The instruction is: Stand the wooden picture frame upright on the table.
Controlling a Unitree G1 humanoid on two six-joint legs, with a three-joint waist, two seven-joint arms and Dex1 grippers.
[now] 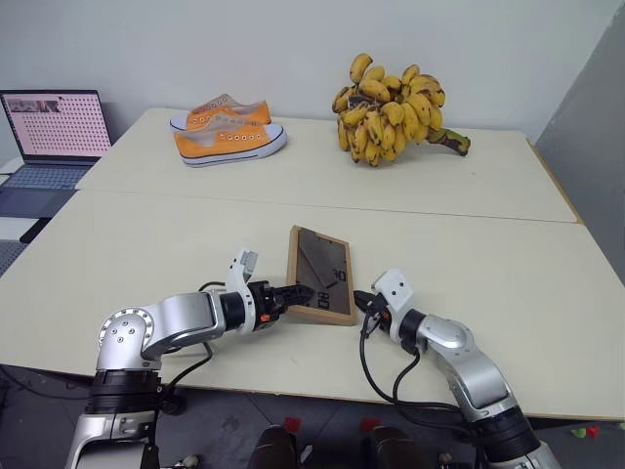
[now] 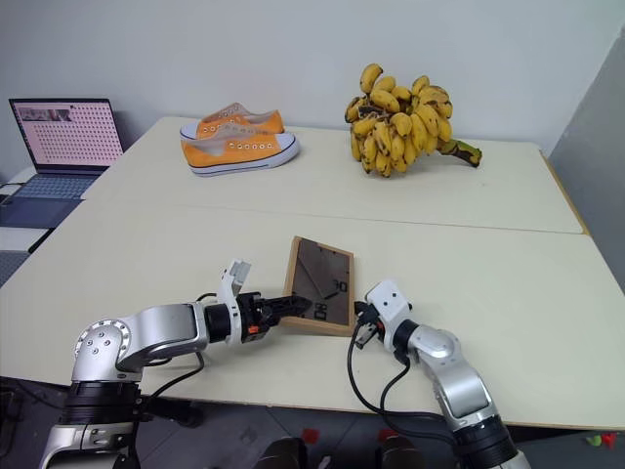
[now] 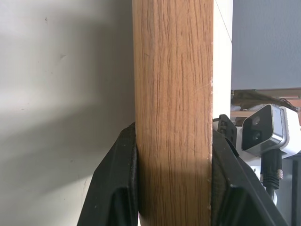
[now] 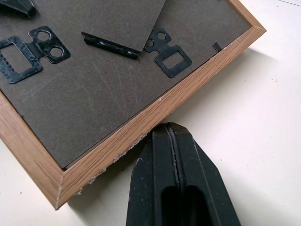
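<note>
Both arms are silver-grey metal with rounded joint housings; the shoulder disc at lower left carries a ring of small screws. Black cables loop beneath each forearm. White camera blocks sit on both wrists, ahead of black two-fingered jaws, with orange accents on the left wrist.

Evenly and brightly lit, sharp throughout. Cast soft shadows on the table; showed no glare.

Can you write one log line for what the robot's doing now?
left gripper: shut on picture frame | right gripper: shut beside frame | frame: back up
</note>
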